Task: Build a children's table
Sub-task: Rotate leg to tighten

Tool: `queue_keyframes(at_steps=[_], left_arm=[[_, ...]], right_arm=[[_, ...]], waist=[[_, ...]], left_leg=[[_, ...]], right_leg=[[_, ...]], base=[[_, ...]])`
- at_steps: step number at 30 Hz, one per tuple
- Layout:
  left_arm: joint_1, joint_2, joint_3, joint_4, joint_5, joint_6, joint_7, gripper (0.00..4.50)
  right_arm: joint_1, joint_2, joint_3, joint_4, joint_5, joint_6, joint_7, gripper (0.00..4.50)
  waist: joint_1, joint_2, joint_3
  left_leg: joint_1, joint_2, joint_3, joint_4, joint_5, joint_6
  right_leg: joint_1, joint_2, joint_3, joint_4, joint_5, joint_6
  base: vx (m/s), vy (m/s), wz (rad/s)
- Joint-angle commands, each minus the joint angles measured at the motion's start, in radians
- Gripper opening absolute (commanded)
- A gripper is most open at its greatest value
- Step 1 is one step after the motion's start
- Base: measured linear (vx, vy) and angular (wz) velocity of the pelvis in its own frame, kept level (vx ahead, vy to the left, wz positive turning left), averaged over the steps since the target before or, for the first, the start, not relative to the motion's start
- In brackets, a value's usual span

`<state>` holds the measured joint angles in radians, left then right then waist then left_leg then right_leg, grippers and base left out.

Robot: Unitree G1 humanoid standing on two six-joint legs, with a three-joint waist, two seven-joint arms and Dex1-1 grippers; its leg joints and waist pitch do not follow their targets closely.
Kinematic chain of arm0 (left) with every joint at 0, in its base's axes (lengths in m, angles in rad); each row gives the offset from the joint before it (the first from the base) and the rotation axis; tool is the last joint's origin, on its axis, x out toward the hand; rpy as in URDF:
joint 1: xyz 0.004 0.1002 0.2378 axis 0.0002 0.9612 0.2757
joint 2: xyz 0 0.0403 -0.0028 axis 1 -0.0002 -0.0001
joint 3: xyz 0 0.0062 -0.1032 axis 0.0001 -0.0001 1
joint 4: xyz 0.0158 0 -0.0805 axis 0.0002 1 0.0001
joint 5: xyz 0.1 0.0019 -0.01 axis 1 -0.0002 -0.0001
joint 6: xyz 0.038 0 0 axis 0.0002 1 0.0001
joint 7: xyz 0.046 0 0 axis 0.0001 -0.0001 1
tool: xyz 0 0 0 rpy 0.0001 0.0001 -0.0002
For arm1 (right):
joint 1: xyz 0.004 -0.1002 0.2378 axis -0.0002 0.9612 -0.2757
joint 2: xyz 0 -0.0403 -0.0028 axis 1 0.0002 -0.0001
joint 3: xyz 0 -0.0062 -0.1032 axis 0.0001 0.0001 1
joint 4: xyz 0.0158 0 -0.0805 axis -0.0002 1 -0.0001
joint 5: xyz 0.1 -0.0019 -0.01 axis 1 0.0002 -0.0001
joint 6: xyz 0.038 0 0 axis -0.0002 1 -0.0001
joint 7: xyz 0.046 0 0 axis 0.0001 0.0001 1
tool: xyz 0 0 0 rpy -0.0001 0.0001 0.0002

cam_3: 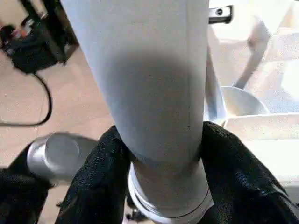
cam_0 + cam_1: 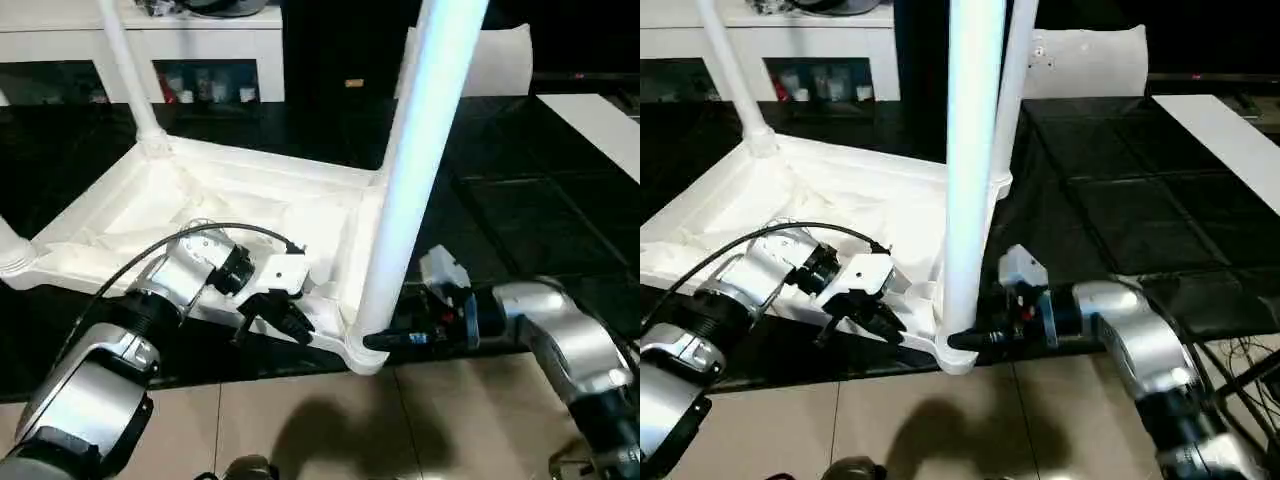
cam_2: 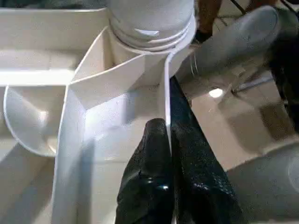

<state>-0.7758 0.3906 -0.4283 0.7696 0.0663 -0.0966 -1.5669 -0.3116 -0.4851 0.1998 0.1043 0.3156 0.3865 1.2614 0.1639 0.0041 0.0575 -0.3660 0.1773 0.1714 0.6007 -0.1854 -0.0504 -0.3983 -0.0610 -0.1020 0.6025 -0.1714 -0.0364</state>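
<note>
Your table top (image 2: 200,215) lies upside down on the black-covered worktable, ribbed underside up, with its near right corner jutting over the near edge, above the tiled floor. Legs stand in the corner sockets: the near right leg (image 2: 415,170) rises straight up out of its socket, a far left leg (image 2: 128,70) rises at the far corner, a far right one stands behind the near leg in the right eye view (image 2: 1012,90), and the base of one more shows at the left edge (image 2: 10,250). Your left gripper (image 2: 285,318) sits at the near rim of the top, just left of the near right corner, its two black fingers (image 3: 154,186) pressed together with the thin rim wall pinched between them (the left wrist view shows the wall running down between the pads). Your right gripper (image 2: 385,340) comes in level from the right at the foot of the near right leg, one finger (image 1: 100,172) on each side of the tube and touching it just above the socket. Behind the table stands a white cabinet (image 2: 150,45).
</note>
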Motion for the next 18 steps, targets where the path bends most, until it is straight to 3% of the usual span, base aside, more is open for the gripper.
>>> queue_keyframes(at_steps=[1, 3, 4, 5, 7, 8, 9, 10, 11, 12, 13, 14, 15, 16, 17, 18], left_arm=[[-0.006, -0.028, 0.034, -0.012, 0.002, 0.064, 0.128, 0.00], [-0.004, -0.052, 0.056, -0.021, -0.003, 0.120, 0.202, 0.00], [-0.004, -0.063, 0.064, -0.024, -0.002, 0.142, 0.234, 0.00], [-0.003, -0.069, 0.069, -0.026, 0.000, 0.155, 0.254, 0.00], [-0.009, -0.106, 0.088, -0.024, 0.012, 0.204, 0.351, 0.00], [-0.013, -0.120, 0.096, -0.022, 0.015, 0.222, 0.386, 0.00], [-0.020, -0.146, 0.112, -0.014, 0.016, 0.245, 0.449, 0.00], [-0.031, -0.175, 0.129, -0.004, 0.015, 0.270, 0.513, 0.00], [-0.034, -0.184, 0.134, -0.001, 0.014, 0.278, 0.532, 0.00], [-0.040, -0.202, 0.144, -0.001, 0.015, 0.298, 0.572, 0.00], [-0.052, -0.227, 0.160, 0.005, 0.014, 0.320, 0.630, 0.00], [-0.063, -0.255, 0.177, 0.005, 0.016, 0.348, 0.696, 0.00], [-0.065, -0.260, 0.179, 0.007, 0.017, 0.346, 0.708, 0.00], [-0.067, -0.269, 0.183, 0.005, 0.023, 0.347, 0.729, 0.00], [-0.065, -0.272, 0.181, 0.000, 0.029, 0.347, 0.729, 0.00], [-0.065, -0.272, 0.181, 0.000, 0.029, 0.347, 0.729, 0.00]], right_arm=[[0.026, 0.061, 0.003, -0.065, 0.027, 0.024, -0.096, 1.94], [0.034, 0.127, -0.010, -0.068, -0.028, 0.030, -0.243, 1.94], [0.033, 0.154, -0.013, -0.064, -0.054, 0.034, -0.304, 1.94], [0.033, 0.170, -0.015, -0.064, -0.069, 0.039, -0.339, 1.94], [0.011, 0.261, -0.037, -0.043, -0.108, 0.091, -0.507, 1.93], [0.001, 0.293, -0.045, -0.033, -0.123, 0.106, -0.568, 1.93], [-0.017, 0.346, -0.058, -0.013, -0.134, 0.131, -0.650, 1.92], [-0.040, 0.398, -0.072, 0.014, -0.145, 0.149, -0.731, 1.92], [-0.048, 0.414, -0.076, 0.024, -0.149, 0.153, -0.757, 1.91], [-0.063, 0.445, -0.084, 0.041, -0.156, 0.159, -0.805, 1.91], [-0.091, 0.485, -0.097, 0.079, -0.173, 0.153, -0.880, 1.91], [-0.120, 0.532, -0.112, 0.117, -0.195, 0.147, -0.966, 1.91], [-0.126, 0.538, -0.113, 0.124, -0.202, 0.144, -0.981, 1.91], [-0.134, 0.550, -0.116, 0.130, -0.218, 0.144, -1.007, 1.91], [-0.135, 0.555, -0.119, 0.132, -0.221, 0.135, -1.011, 1.91], [-0.135, 0.555, -0.119, 0.132, -0.221, 0.135, -1.011, 1.91]], waist=[[-0.011, 0.001, -0.071], [-0.019, 0.004, -0.067], [-0.030, -0.002, -0.063], [-0.034, -0.001, -0.062], [-0.055, 0.005, -0.054], [-0.072, 0.003, -0.053], [-0.078, 0.011, -0.052], [-0.097, 0.013, -0.055], [-0.112, 0.017, -0.060], [-0.118, 0.015, -0.060], [-0.122, 0.016, -0.061], [-0.134, 0.014, -0.060], [-0.138, 0.013, -0.062], [-0.135, 0.012, -0.067], [-0.135, 0.012, -0.067], [-0.130, 0.011, -0.069]], left_leg=[[0.015, 0.063, -0.019, -0.069, -0.166, 0.039], [0.019, 0.061, -0.020, -0.072, -0.195, 0.014], [0.018, 0.053, -0.022, -0.073, -0.228, 0.002], [0.022, 0.051, -0.023, -0.073, -0.240, -0.003], [0.027, 0.049, -0.028, -0.077, -0.294, -0.015], [0.031, 0.047, -0.034, -0.077, -0.339, -0.022], [0.033, 0.049, -0.037, -0.079, -0.358, -0.028], [0.039, 0.053, -0.042, -0.081, -0.396, -0.032], [0.031, 0.058, -0.049, -0.087, -0.411, -0.032], [0.027, 0.058, -0.050, -0.089, -0.413, -0.028], [0.033, 0.058, -0.046, -0.088, -0.406, -0.024], [0.028, 0.055, -0.045, -0.087, -0.393, -0.027], [0.028, 0.053, -0.045, -0.086, -0.389, -0.029], [0.024, 0.051, -0.038, -0.083, -0.324, -0.008], [0.024, 0.051, -0.038, -0.083, -0.324, -0.008], [0.019, 0.053, -0.033, -0.082, -0.268, 0.007]], right_leg=[[0.051, -0.106, 0.063, -0.089, -0.351, -0.123], [0.046, -0.105, 0.062, -0.096, -0.409, -0.108], [0.049, -0.105, 0.055, -0.106, -0.480, -0.087], [0.047, -0.105, 0.053, -0.112, -0.514, -0.075], [0.042, -0.103, 0.045, -0.128, -0.605, -0.043], [0.047, -0.103, 0.032, -0.138, -0.639, -0.026], [0.048, -0.105, 0.029, -0.138, -0.641, -0.025], [0.049, -0.105, 0.020, -0.141, -0.619, -0.033], [0.061, -0.106, 0.014, -0.137, -0.562, -0.042], [0.064, -0.106, 0.012, -0.137, -0.542, -0.040], [0.057, -0.112, 0.018, -0.135, -0.499, -0.057], [0.054, -0.114, 0.024, -0.128, -0.478, -0.084], [0.054, -0.114, 0.025, -0.126, -0.475, -0.092], [0.057, -0.116, 0.036, -0.122, -0.413, -0.109], [0.057, -0.116, 0.036, -0.122, -0.413, -0.109], [0.059, -0.115, 0.043, -0.113, -0.340, -0.127]], base=[[0.000, 0.000, 0.00], [0.000, 0.000, 0.00], [0.000, 0.000, 0.00], [0.000, 0.000, 0.00], [0.000, 0.000, 0.00], [0.000, 0.000, 0.00], [0.000, 0.000, 0.00], [0.000, 0.000, 0.00], [-0.011, 0.055, -0.10], [-0.011, 0.055, -0.10], [0.007, 0.053, -0.03], [0.000, 0.000, 0.00], [0.000, 0.000, 0.00], [0.000, 0.000, 0.00], [0.000, 0.000, 0.00], [0.000, 0.000, 0.00]])
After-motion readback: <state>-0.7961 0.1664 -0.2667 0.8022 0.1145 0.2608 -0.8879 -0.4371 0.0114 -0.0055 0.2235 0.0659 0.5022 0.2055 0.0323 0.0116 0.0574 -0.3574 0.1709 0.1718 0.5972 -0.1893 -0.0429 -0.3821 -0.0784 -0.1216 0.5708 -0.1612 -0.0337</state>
